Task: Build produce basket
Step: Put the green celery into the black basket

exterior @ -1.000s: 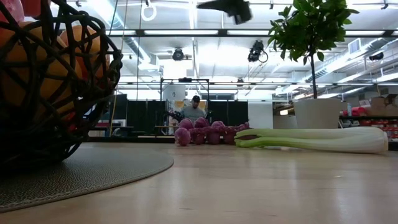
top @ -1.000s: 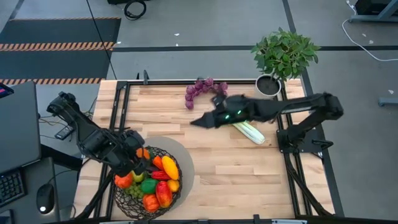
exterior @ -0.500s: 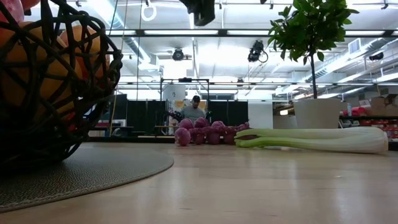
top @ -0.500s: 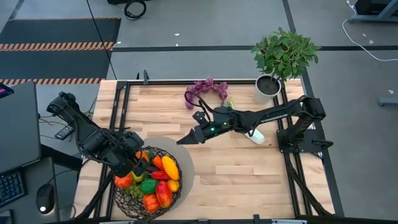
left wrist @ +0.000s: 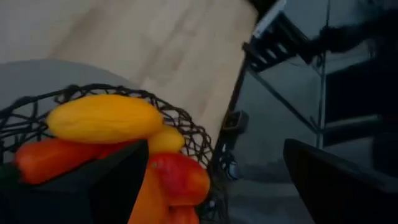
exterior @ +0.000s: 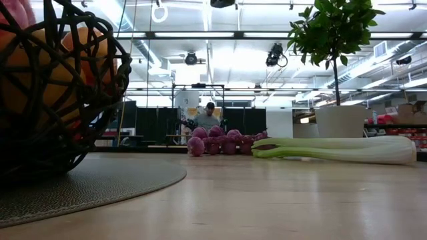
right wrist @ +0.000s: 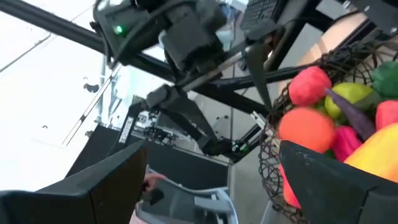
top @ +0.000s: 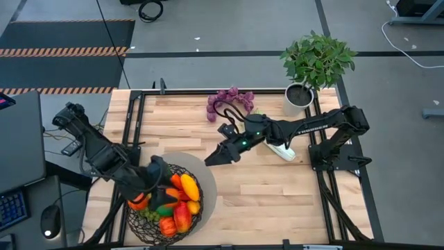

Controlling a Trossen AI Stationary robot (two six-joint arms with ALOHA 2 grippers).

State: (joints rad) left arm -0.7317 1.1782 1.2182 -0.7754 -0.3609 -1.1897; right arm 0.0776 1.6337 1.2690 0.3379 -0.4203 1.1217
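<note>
Wooden tabletop [top: 277,187]: dark wire-mesh basket [top: 164,208] nearly filled; left gripper [top: 158,182] above it, right gripper [top: 216,159] beside it, both spread empty; purple grapes [top: 227,99] and green celery [exterior: 340,149] beyond likely next.

Basket mouth: the basket [top: 165,208] is sitting heaped with produce [top: 182,195]; the left gripper [top: 157,179], fingers spread, is hanging over it.
Table middle: the right gripper [top: 210,160], fingers spread, is hovering beside the mat [top: 205,173].
Far edge: grapes [top: 229,99], celery [exterior: 347,149] and a potted plant [top: 316,64] are crowding it.
Front right: bare wood is lying unobstructed.
</note>
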